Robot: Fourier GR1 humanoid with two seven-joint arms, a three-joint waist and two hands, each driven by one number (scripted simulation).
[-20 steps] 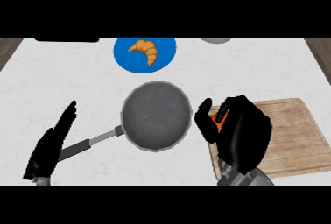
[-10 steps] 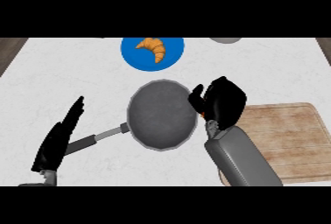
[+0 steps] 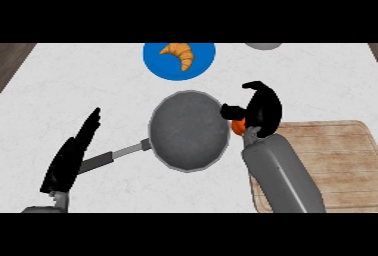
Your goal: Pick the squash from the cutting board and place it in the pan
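Observation:
My right hand (image 3: pixel 260 111) hovers at the right rim of the grey pan (image 3: pixel 189 131), fingers open, the thumb above the orange squash (image 3: pixel 238 127). Only a small patch of the squash shows under the palm, just beside the pan's rim. The wooden cutting board (image 3: pixel 332 160) lies to the right, partly covered by my right forearm. On the left, my left hand (image 3: pixel 72 155) rests open with straight fingers beside the pan's handle (image 3: pixel 118 155), which points to the lower left.
A blue plate (image 3: pixel 164 66) with a croissant (image 3: pixel 180 53) sits behind the pan. A grey round object (image 3: pixel 263 45) shows at the top edge. The dark counter edge runs along the upper left corner.
My right hand has carried the squash off the cutting board, to the left and farther back, up to the pan's right rim. The left hand has hardly moved.

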